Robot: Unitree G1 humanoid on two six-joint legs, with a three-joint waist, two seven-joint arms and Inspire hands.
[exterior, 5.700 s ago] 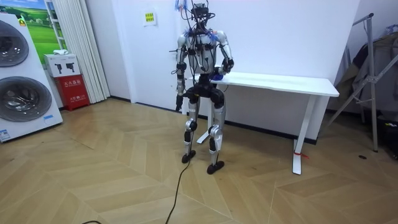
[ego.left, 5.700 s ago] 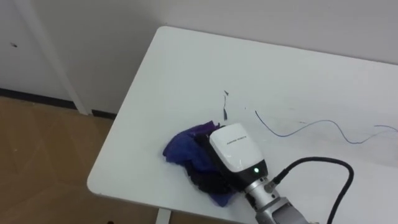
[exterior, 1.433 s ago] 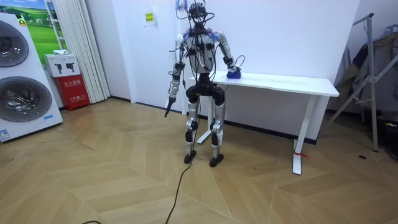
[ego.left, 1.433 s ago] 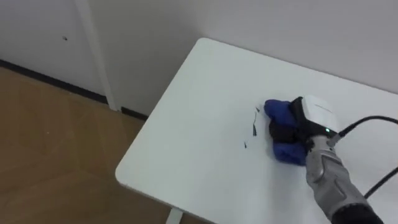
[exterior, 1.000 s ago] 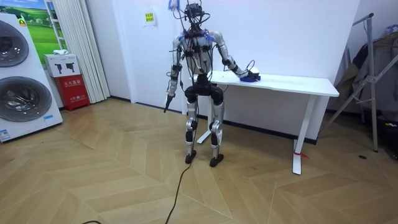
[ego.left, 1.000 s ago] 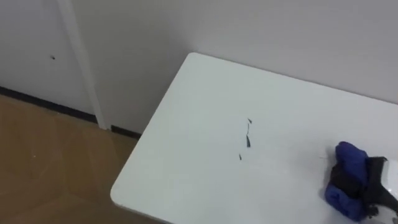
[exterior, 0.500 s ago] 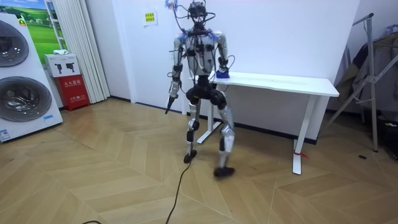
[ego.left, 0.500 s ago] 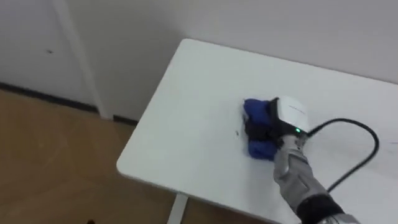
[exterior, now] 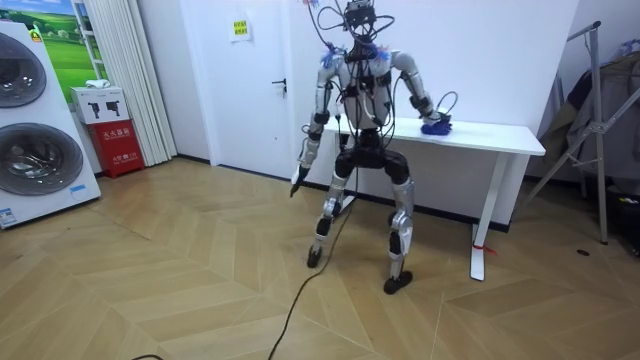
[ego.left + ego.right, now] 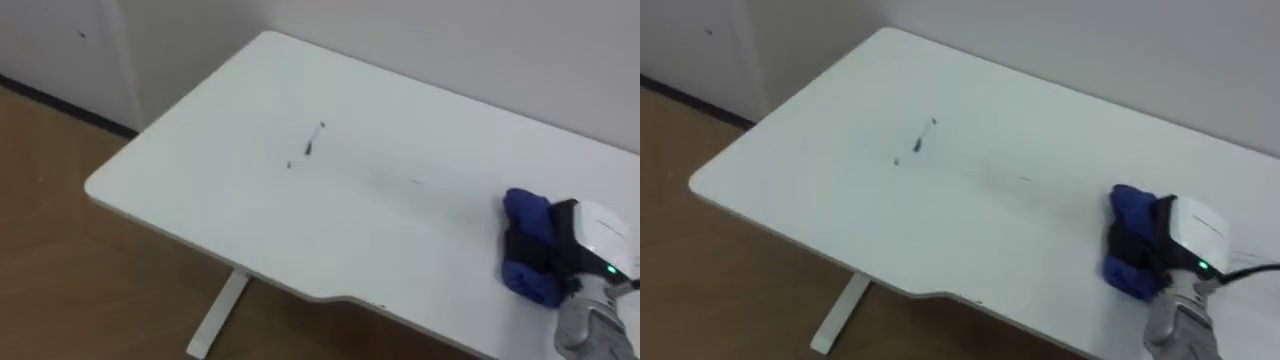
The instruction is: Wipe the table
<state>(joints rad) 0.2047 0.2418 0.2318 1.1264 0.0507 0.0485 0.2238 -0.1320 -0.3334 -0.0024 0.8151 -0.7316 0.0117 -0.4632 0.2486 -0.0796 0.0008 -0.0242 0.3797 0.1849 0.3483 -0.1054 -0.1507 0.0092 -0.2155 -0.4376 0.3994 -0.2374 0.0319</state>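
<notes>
A washing machine stands beside a red cabinet

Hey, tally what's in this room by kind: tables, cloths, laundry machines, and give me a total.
Table: 1
Blue cloth: 1, gripped by the right robot hand
Laundry machines: 2, stacked
Total: 4

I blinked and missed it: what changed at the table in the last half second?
The right hand, gripping the blue cloth, swept it rightward along the table, away from the dark marks; the robot stepped to the room view's right. The marks remain; the left hand hangs at its side as before.
</notes>
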